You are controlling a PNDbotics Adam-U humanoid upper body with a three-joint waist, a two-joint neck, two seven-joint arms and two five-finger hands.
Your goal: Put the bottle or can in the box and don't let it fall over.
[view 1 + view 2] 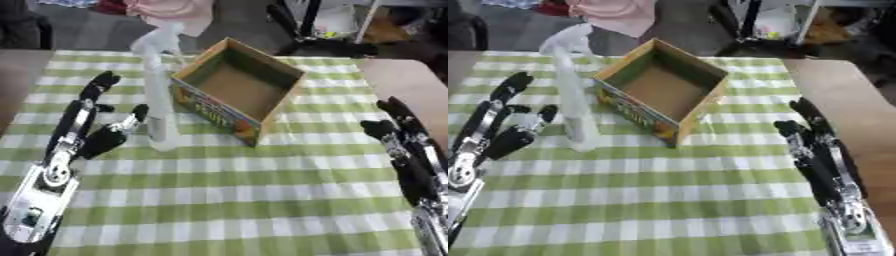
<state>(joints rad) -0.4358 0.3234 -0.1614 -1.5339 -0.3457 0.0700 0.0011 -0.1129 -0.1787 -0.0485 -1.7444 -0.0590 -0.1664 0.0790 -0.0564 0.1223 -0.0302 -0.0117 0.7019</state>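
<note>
Left eye view: green-and-white checked tablecloth [227,190] covers the table. Tall, slim, translucent whitish plastic spray bottle [158,95] stands upright on the cloth, base down, trigger head at top, slightly blurred. It's outside the box, just beside its left corner; can't tell if they touch.

Open cardboard box [238,90] with brown inside and colourful printed outer sides, yellow-green with pale lettering, sits mid-table, turned so one corner points toward the robot. Nothing seen inside, only the brown bottom.

Left hand [96,127], black with silver parts, comes up from lower left. Fingers stretched out and spread, thumb tip near the lower part of the bottle on its left side. Fingers not wrapped round it; contact between thumb and bottle can't be judged. Hand holds nothing.

Right hand [811,145], black, at the right edge of the table, fingers pointing up and relaxed, spread open, holding nothing, well apart from box and bottle.

Bare brown tabletop [846,100] shows to the right of the cloth. Pink cloth [619,15] lies at the far edge beyond the table.
</note>
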